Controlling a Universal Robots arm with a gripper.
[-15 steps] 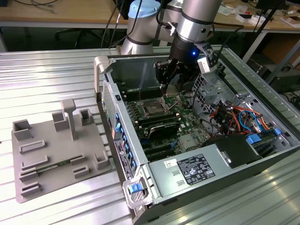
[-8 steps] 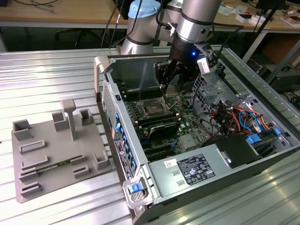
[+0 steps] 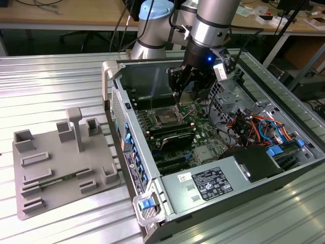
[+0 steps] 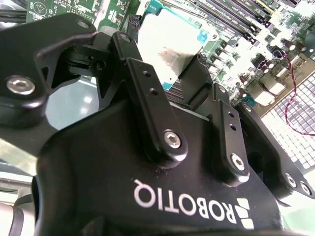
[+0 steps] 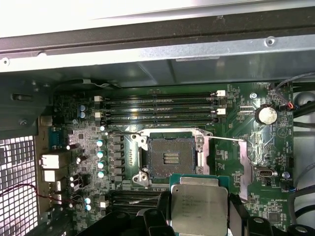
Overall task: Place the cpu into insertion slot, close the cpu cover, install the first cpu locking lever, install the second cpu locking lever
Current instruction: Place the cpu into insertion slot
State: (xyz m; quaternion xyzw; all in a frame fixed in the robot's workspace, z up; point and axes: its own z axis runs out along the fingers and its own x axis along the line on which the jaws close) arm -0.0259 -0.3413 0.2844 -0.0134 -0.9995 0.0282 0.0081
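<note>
- cpu, exterior view: pinched in my gripper, held above the board, toward the exterior view's right of the insertion slot, not touching.
- Second wrist view: fingers clamp two opposite cpu edges.
- First wrist view: insertion slot lies just beside the cpu, edges roughly parallel.

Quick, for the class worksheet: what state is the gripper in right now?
Gripper: shut on the cpu, held above the board; the insertion slot is empty.
</note>
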